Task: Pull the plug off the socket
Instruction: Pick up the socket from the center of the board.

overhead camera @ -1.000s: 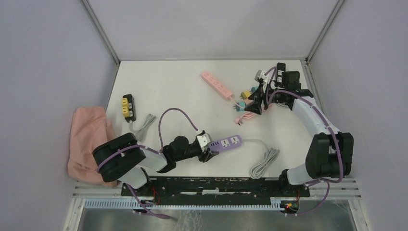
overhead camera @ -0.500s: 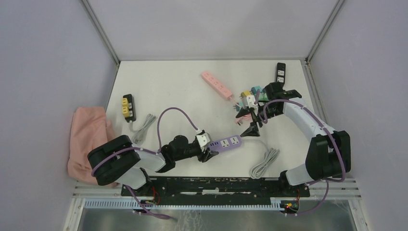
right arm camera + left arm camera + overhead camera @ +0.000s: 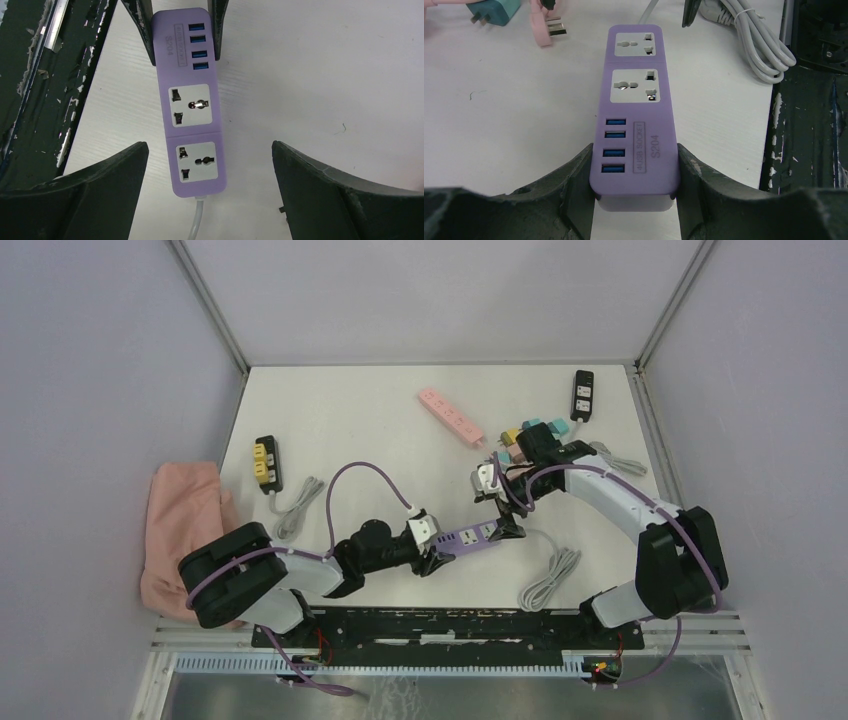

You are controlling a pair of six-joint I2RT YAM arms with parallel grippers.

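The socket is a purple power strip (image 3: 470, 535) (image 3: 636, 100) (image 3: 192, 100) held up near the table's front. My left gripper (image 3: 432, 558) (image 3: 634, 165) is shut on its USB end, one finger pressed against each long side. Both of its white outlets are empty. My right gripper (image 3: 497, 512) (image 3: 210, 150) hangs over the strip's cord end, open wide, its fingers well apart from the strip's sides. Loose plugs lie behind on the table: a yellow one (image 3: 510, 435), teal ones (image 3: 545, 426) (image 3: 494, 12) and a pink one (image 3: 546, 30).
A pink power strip (image 3: 450, 415) and a black one (image 3: 582, 395) lie at the back. A black and yellow strip (image 3: 266, 462) lies at the left by a pink cloth (image 3: 185, 530). The purple strip's grey cord is coiled at the front right (image 3: 550, 580) (image 3: 759, 45).
My right arm has swung from the plug pile at the back right down to the purple strip, and its jaws have spread wide. The left gripper and strip have not moved.
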